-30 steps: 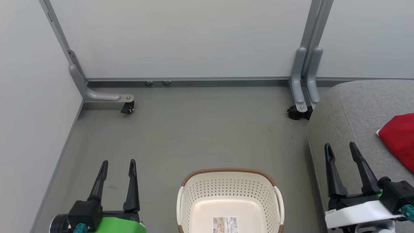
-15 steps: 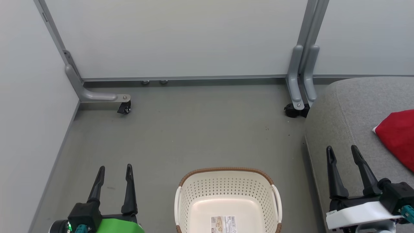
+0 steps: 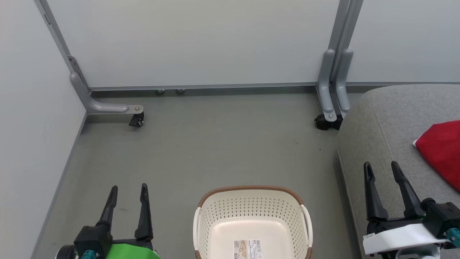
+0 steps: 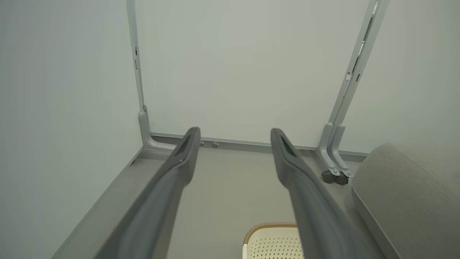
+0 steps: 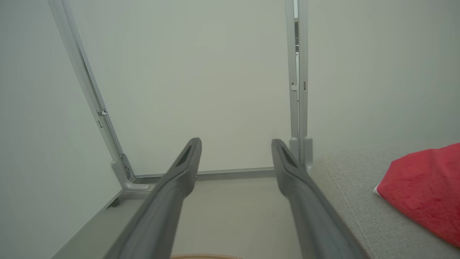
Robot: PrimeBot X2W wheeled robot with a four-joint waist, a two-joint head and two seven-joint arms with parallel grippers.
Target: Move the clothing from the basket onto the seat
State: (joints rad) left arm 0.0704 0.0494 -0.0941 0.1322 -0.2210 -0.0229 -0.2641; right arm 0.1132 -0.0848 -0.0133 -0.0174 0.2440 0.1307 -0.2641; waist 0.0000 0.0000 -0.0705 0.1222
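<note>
- Since a second ago the whole head view has slid slightly leftward, which is the camera turning. Against the basket (image 3: 251,210), the left gripper (image 3: 129,186) has dropped a little toward the bottom edge.
- The grey floor (image 3: 215,151) is the biggest open stretch. It runs from the basket's far rim to the wall panels (image 3: 201,43), with bare room left of the basket too.
- The grey seat (image 3: 388,118) stands right of the basket, its rounded corner and near edge apart from the basket's right handle by a strip of floor.
- The basket sits on the floor at the bottom middle, cut off by the frame edge. Its pale bottom shows a label (image 3: 248,249).
- The red clothing (image 3: 440,151) lies on the seat, well right of the basket and cut off by the right edge.
- The left gripper hovers over floor left of the basket, fingers spread wide and holding nothing.
- The right gripper (image 3: 380,163) hangs over the seat's near edge, right of the basket, likewise spread wide and empty.
- Two small black wheels (image 3: 136,121) (image 3: 325,122) stand by the panels, far beyond the basket.
</note>
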